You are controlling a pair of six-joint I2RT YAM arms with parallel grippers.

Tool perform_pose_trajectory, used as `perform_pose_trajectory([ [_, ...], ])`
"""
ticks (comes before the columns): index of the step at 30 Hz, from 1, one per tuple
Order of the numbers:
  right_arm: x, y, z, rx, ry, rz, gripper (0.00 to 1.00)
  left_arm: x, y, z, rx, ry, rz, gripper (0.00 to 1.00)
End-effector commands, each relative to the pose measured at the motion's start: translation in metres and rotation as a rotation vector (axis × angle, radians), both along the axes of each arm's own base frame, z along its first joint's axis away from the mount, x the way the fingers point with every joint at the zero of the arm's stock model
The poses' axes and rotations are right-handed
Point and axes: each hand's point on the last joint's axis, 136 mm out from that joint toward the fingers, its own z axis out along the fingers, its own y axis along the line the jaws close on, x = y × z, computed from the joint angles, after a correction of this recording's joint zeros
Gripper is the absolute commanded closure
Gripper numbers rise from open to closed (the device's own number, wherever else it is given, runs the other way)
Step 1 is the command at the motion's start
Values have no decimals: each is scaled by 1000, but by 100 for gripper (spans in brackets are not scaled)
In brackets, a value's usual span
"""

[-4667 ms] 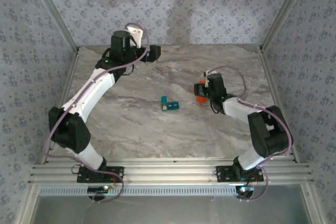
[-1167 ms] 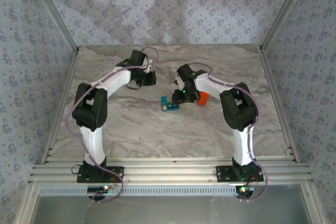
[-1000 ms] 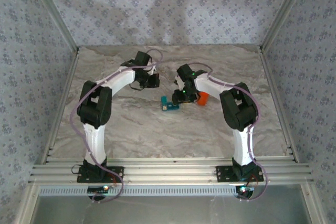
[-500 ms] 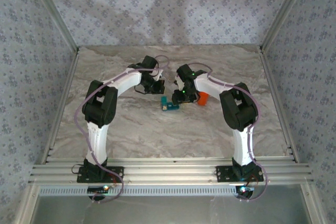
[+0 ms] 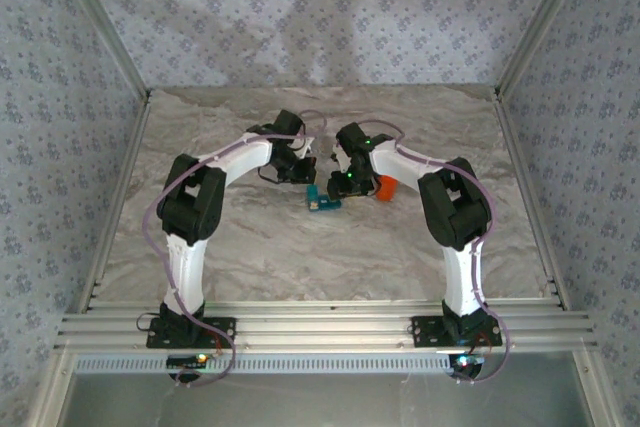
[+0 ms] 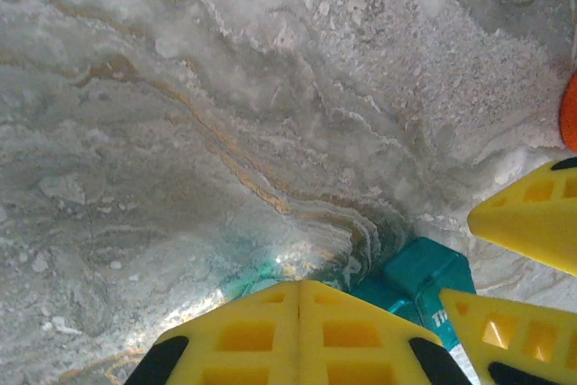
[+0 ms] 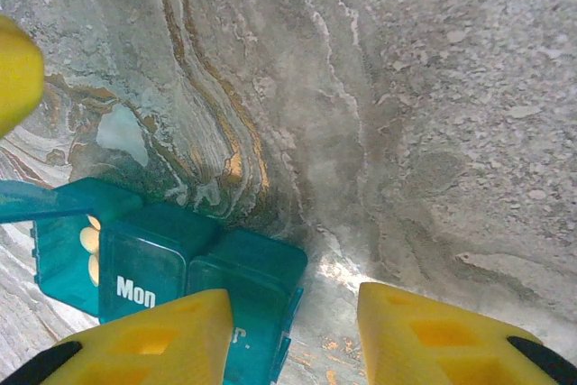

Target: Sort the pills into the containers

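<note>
Pill box sits mid-surface, between the two arms. Left jaws are shut tight, tip just far-left of the box. Right jaws stand apart, straddling its right end without clamping it. Best bet is probably that right squeezes that end squarely before left nudges any lid, or the uncovered pills spill. The right wrist view catches the "Mon" lid and those pills, while overhead adds the orange bottle just right.
</note>
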Motion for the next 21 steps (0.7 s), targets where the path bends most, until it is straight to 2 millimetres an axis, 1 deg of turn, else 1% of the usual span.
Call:
perform_pose_trajectory([
  [1, -24, -20, -38, -113, 102, -6, 57, -10, -3, 18, -19, -22, -23, 100],
  [10, -26, -21, -39, -114, 104, -4, 57, -27, -10, 29, -40, -35, -47, 100],
  [21, -27, -22, -41, -116, 106, -6, 58, -46, -17, 33, -42, -38, -66, 100],
])
